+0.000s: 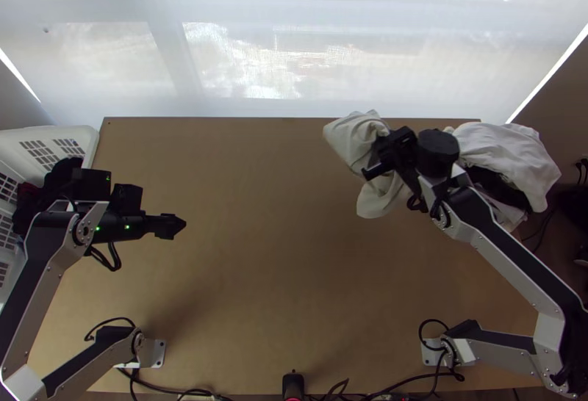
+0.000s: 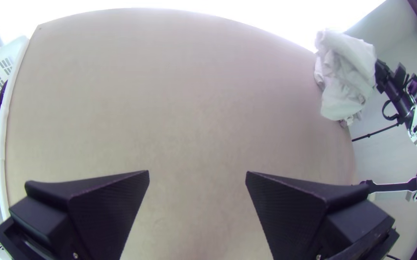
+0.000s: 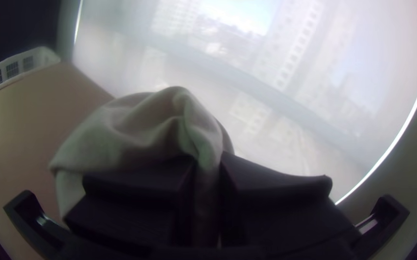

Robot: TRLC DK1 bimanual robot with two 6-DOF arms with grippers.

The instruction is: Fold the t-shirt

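**T-shirt clamped in right gripper; left gripper held apart from it**

The t-shirt is found over the far right part of the table, bunched rather than spread. In the right wrist view, a narrow gathered fold is pinched between the two black fingers, and loose cloth is draped over and beside one of them. Which part of the garment is gripped cannot be told, nor can it be told whether the lower cloth is in contact with the tabletop.

The left gripper is positioned over the left part of the table, well apart from the t-shirt, and is pointed toward the middle. Its fingers are seen set wide apart in the left wrist view, with bare tabletop between them and nothing held.

Surroundings: a second heap of pale cloth is noted at the far right corner of the table, with something dark under its folds. A white basket with slotted sides is placed along the left edge; dark clothes are contained in it. The far side is bounded by a translucent blind, through which daylight is admitted. Black cables are laid along the near edge.
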